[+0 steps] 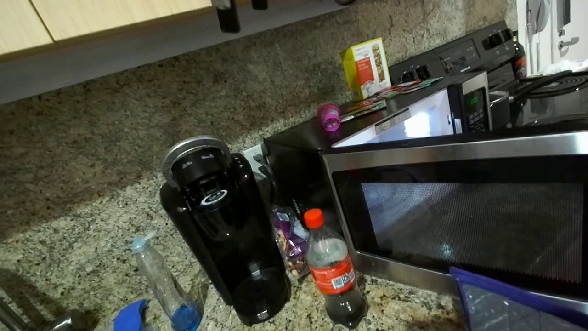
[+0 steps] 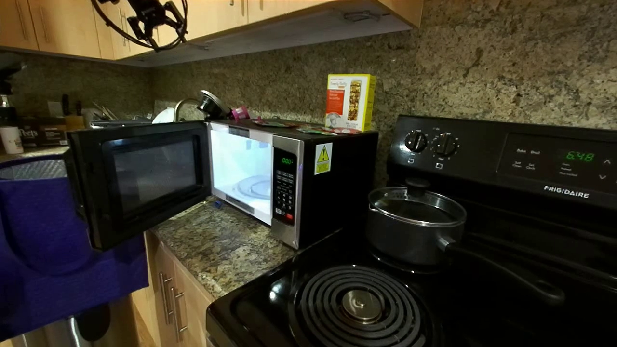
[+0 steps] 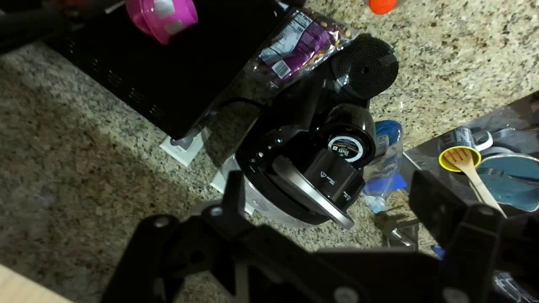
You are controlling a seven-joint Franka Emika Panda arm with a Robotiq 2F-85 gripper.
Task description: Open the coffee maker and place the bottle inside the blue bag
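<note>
The black coffee maker [image 1: 225, 239] stands on the counter with its ringed lid raised; a pod shows inside in the wrist view [image 3: 294, 168]. In an exterior view only its tilted lid [image 2: 212, 103] shows behind the microwave. The cola bottle [image 1: 333, 276] stands upright right of the coffee maker; only its red cap [image 3: 382, 5] shows at the wrist view's top edge. The blue bag [image 2: 43, 231] hangs beyond the microwave door; its rim corner [image 1: 519, 299] shows at lower right. My gripper [image 3: 327, 176] is open and empty, above the coffee maker; it also shows in both exterior views [image 1: 243, 10] [image 2: 154, 21].
The microwave [image 2: 289, 193] has its door [image 1: 459, 211] swung open beside the bottle. A pink cup [image 1: 329, 116] lies on its side and a yellow box [image 2: 350, 102] stands on it. A nut bag [image 3: 301, 46] and clear bottle [image 1: 165, 285] flank the coffee maker. Cabinets [image 2: 289, 12] hang above.
</note>
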